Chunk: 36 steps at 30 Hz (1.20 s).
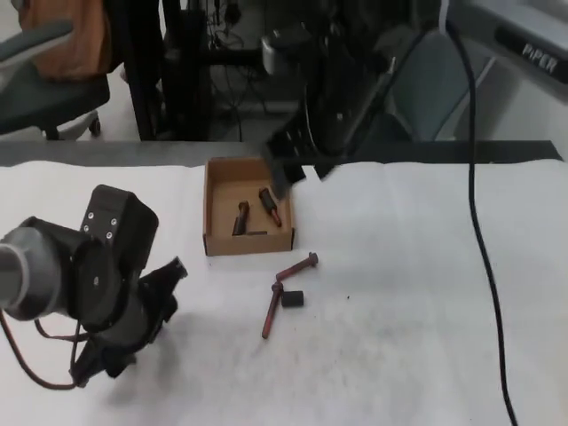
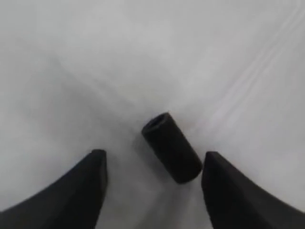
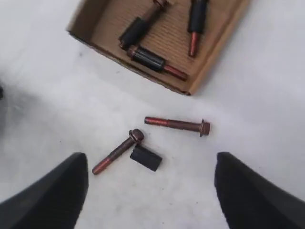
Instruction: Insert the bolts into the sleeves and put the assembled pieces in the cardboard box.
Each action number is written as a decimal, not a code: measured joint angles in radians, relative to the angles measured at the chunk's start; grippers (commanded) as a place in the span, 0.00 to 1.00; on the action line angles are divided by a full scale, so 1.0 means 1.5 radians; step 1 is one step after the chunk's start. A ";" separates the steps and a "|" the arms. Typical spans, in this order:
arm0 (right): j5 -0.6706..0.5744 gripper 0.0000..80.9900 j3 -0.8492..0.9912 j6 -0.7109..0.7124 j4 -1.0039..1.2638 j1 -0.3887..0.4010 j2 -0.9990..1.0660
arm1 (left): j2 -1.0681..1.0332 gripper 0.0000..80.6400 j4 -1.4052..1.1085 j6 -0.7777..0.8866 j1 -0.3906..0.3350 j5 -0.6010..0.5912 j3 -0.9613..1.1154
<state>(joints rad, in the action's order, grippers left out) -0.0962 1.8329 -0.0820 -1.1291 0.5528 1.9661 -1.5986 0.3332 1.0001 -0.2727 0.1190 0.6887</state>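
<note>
Between the open fingers of my left gripper (image 2: 153, 155) a black sleeve (image 2: 171, 148) lies on its side on the white cloth, untouched. My left arm (image 1: 106, 266) sits low at the front left of the bench. My right gripper (image 3: 150, 157) hangs open high above two loose copper bolts (image 3: 177, 125) (image 3: 116, 152) and a second black sleeve (image 3: 146, 158). These lie just in front of the cardboard box (image 1: 209, 209): bolts (image 1: 297, 265) (image 1: 271, 312), sleeve (image 1: 293, 299). Inside the box (image 3: 220, 45) rest three bolts fitted in sleeves (image 3: 141, 29) (image 3: 155, 62) (image 3: 195, 21).
A black cable (image 1: 484, 240) runs down the right side of the cloth. Chairs and stands fill the floor beyond the bench's far edge. Bare cloth stretches right of the loose parts and between them and my left arm.
</note>
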 measured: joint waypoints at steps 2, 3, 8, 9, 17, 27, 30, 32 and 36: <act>0.000 0.86 -0.028 -0.053 0.023 -0.004 0.000 | -0.011 0.64 -0.030 0.003 0.010 -0.014 0.003; 0.001 0.86 -0.042 -0.072 0.033 -0.005 0.000 | -0.014 0.64 -0.044 0.006 0.015 -0.019 0.003; 0.003 0.86 -0.101 -0.149 0.063 -0.004 0.002 | -0.019 0.63 -0.075 0.014 0.022 -0.030 0.003; 0.003 0.86 -0.108 -0.155 0.064 -0.004 0.003 | -0.019 0.60 -0.075 0.015 0.022 -0.030 0.003; -0.023 0.86 -0.123 -0.188 0.069 -0.004 0.003 | -0.042 0.02 -0.048 0.030 0.032 -0.070 0.015; -0.002 0.86 -0.123 -0.305 0.138 -0.004 0.009 | -0.020 0.02 -0.114 -0.054 0.034 -0.125 0.004; 0.012 0.69 -0.123 -0.357 0.164 -0.004 0.023 | 0.039 0.02 -0.117 -0.141 0.029 -0.135 -0.003; 0.026 0.58 -0.121 -0.374 0.164 -0.004 0.037 | 0.094 0.02 -0.119 -0.199 0.029 -0.131 -0.003; 0.038 0.64 -0.121 -0.392 0.131 -0.004 0.074 | 0.221 0.02 -0.131 -0.292 0.029 -0.110 -0.003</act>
<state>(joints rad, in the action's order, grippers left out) -0.0398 1.6506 -0.6692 -0.9327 0.5465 2.0768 -1.2670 0.1374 0.5617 -0.2288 -0.0465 0.6842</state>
